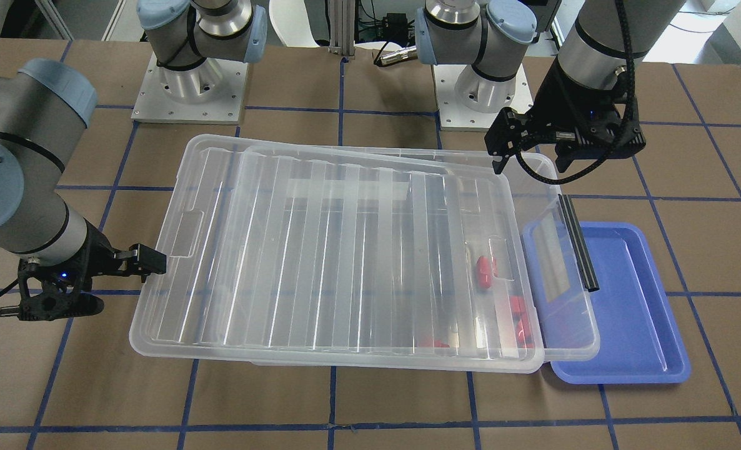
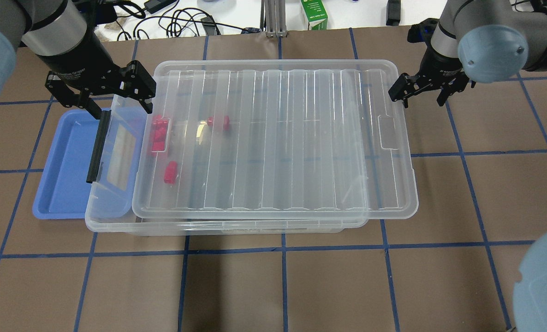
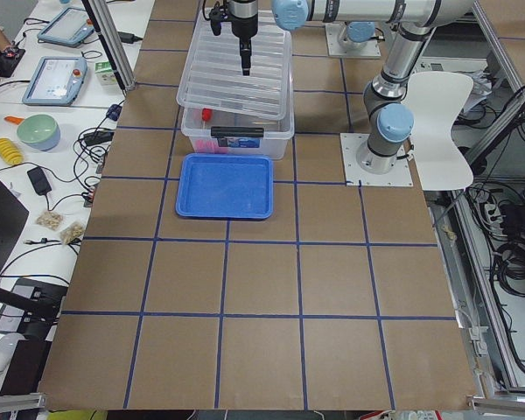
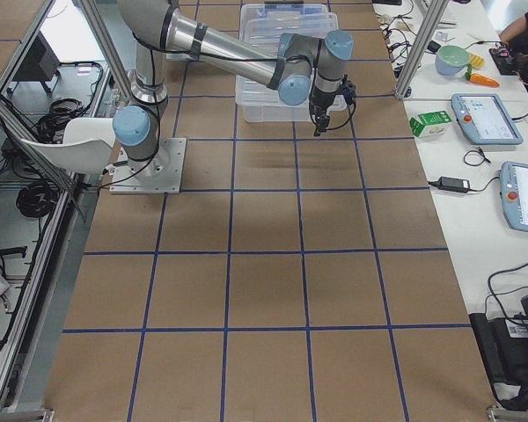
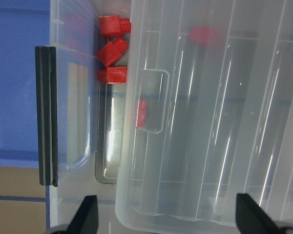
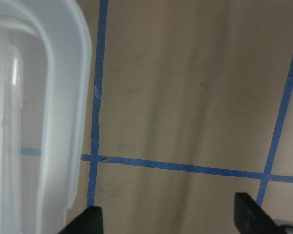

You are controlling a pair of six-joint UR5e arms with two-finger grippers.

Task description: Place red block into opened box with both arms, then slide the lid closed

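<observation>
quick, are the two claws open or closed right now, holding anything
Left black two-fingered claw: open, holding nothing.
Right black two-fingered claw: open, holding nothing.

The front camera faces the robot [image 1: 189, 81] across the table [image 1: 402, 394], looking steeply down on the box [image 1: 589, 334] and tray [image 1: 645, 312]. The overhead looks forward from behind the robot onto the same pair. Both side cameras sit far back at the table's ends. Each wrist camera looks straight down, very near: left on the lid [image 5: 210, 122], right on its corner.
</observation>
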